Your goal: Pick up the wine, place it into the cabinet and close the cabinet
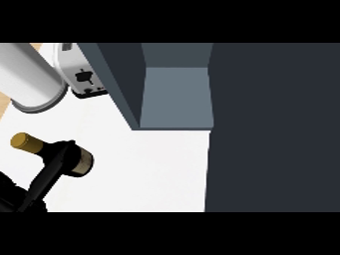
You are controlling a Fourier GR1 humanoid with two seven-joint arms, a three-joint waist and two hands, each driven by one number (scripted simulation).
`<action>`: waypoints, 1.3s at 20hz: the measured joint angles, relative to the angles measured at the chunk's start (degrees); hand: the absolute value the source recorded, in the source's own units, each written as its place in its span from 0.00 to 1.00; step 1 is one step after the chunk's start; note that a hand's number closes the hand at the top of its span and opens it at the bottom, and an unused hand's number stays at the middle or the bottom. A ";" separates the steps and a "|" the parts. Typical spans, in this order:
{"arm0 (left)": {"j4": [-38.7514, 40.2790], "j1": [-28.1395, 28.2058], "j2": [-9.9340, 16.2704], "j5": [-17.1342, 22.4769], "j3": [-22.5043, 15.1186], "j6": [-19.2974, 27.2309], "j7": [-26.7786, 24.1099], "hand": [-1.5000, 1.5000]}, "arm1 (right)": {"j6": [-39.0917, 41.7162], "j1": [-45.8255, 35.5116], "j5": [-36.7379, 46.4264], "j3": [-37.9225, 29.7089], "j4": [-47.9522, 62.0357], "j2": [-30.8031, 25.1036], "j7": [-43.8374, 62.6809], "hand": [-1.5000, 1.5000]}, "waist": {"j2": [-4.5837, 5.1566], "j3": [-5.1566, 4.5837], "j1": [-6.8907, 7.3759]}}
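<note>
So my left hand (14, 191) is down at the near left corner of the white counter (158, 164), with fingers open beside the wine bottle (55, 152). The bottle is standing upright, gold cap on top, dark body mostly in view behind one finger. I can't see my right hand anywhere.

The cabinet (176, 94) is open, its grey inside showing toward the back middle of the counter, and the big dark door (283, 129) is swung out along the right side. It's well apart from the bottle.

What worries me: the bottle could clip the cabinet's front edge or side wall going in, or fall over once I let go if I don't set it down upright. There's also a toaster (81, 74) and a white cylinder (21, 74) at the back left, close enough to the cabinet to bump on the way over.
</note>
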 measured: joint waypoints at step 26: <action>31.24 -4.56 0.19 33.96 10.21 -18.58 -34.82 0.00 | 0.78 -0.22 2.33 0.35 0.74 1.48 -0.84 0.00 | 0.07 0.04 -0.15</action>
